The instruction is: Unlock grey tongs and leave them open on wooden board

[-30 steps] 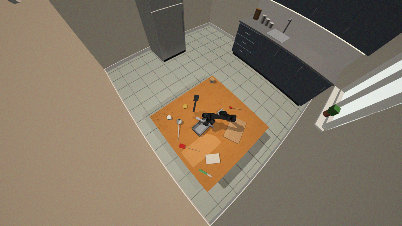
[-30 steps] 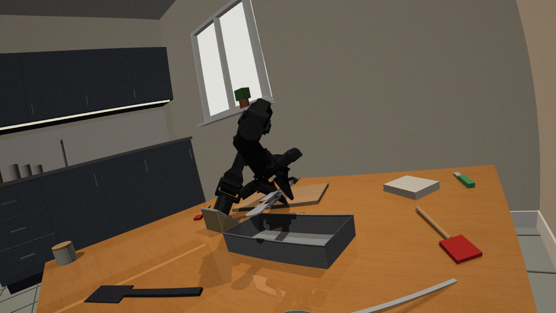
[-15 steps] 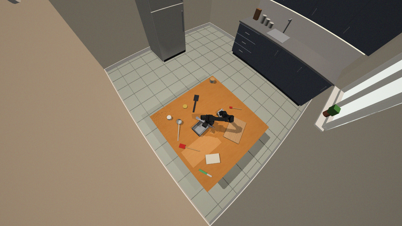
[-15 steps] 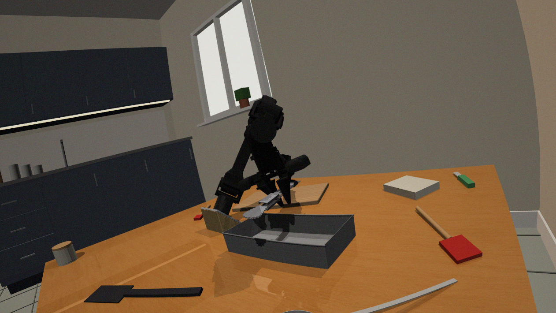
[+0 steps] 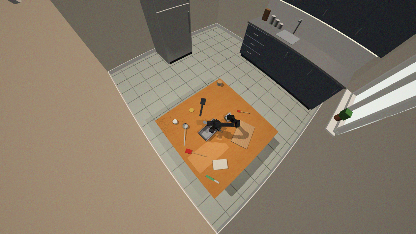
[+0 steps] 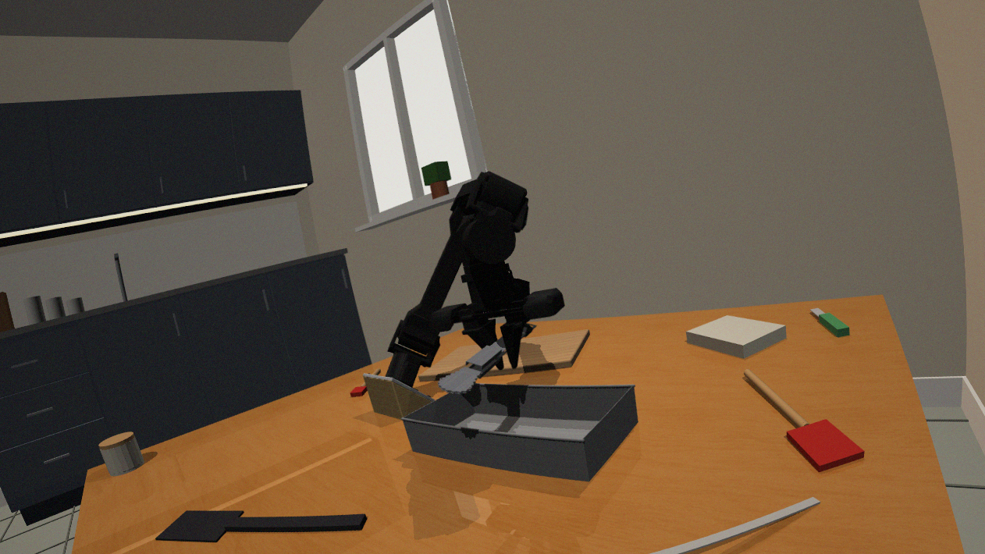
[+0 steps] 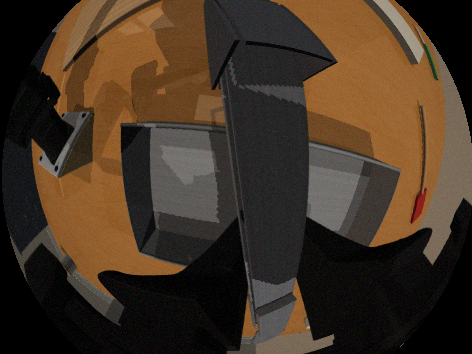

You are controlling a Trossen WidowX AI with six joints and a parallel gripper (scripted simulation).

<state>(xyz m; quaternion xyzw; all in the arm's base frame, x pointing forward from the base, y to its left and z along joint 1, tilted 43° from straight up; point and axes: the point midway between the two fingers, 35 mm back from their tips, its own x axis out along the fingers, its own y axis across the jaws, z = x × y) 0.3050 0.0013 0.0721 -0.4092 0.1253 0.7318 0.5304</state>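
Observation:
The grey tongs [image 5: 204,122] [image 6: 485,356] [image 7: 267,165] hang above the roasting tin [image 5: 202,137] [image 6: 523,451] [image 7: 134,175], clear of its rim. Their scalloped tips point toward the exterior camera and the wider end points away, toward the board side. The tong arms look close together; the lock's state cannot be told. My gripper [image 6: 497,353] [image 7: 266,215] is shut on the tongs, one finger on each side of their middle. The wooden board [image 5: 248,131] [image 6: 571,349] [image 7: 95,17] lies flat on the table behind the tin in the exterior view, with nothing on it.
The arm's base [image 5: 227,117] [image 6: 396,398] [image 7: 80,145] stands beside the tin. A black spatula [image 5: 202,102] [image 6: 296,523], a ladle [image 5: 184,135], a red spatula [image 5: 188,151] [image 6: 824,444] and a white block [image 5: 220,164] [image 6: 737,334] lie around on the table.

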